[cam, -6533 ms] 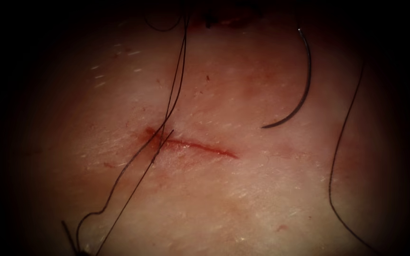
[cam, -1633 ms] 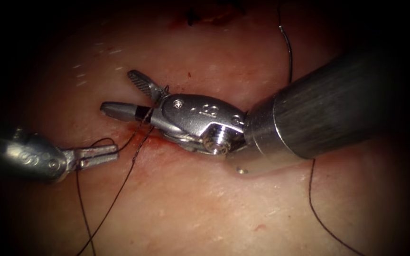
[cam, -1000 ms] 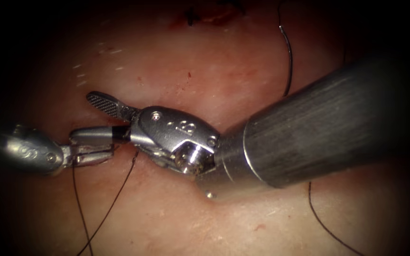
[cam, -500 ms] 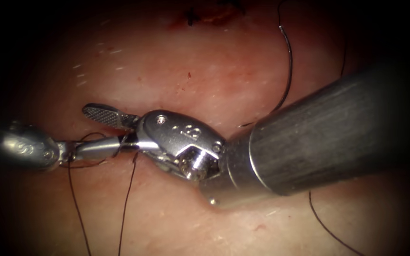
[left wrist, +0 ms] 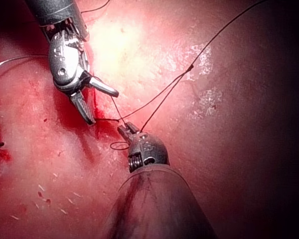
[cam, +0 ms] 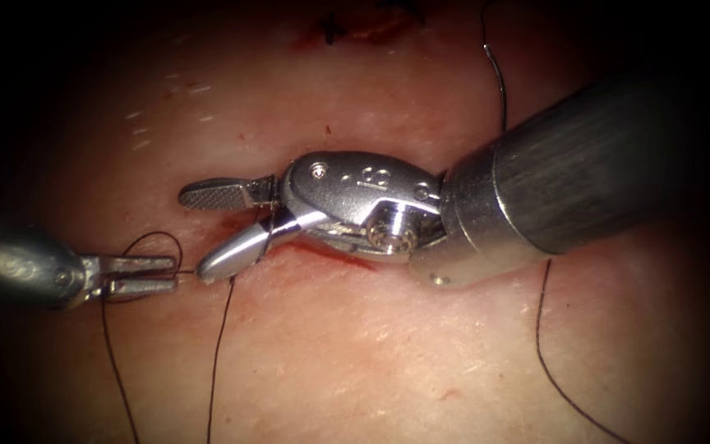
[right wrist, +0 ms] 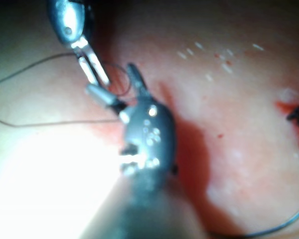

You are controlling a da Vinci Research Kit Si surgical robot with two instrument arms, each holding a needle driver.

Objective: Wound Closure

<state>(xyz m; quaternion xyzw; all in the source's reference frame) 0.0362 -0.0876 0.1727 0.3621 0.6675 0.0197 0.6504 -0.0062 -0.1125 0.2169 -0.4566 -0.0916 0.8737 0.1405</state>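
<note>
Behind right tool (cam: pixel 223 230), needle (cam: pixel 499 82) loose on tissue (cam: pixel 371 353)

Small stamped marks on the right tool's wrist housing (cam: pixel 363 177), too faint to read.

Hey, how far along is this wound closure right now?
Done: thread runs through the cut's left end, and the needle lies free on the tissue, up right of the cut. In hand: the left tool is slightly open, with the thread looped around its jaws; the right tool is open over the cut, holding nothing. Left: the cut's red stretch beneath it has no stitch.
</note>
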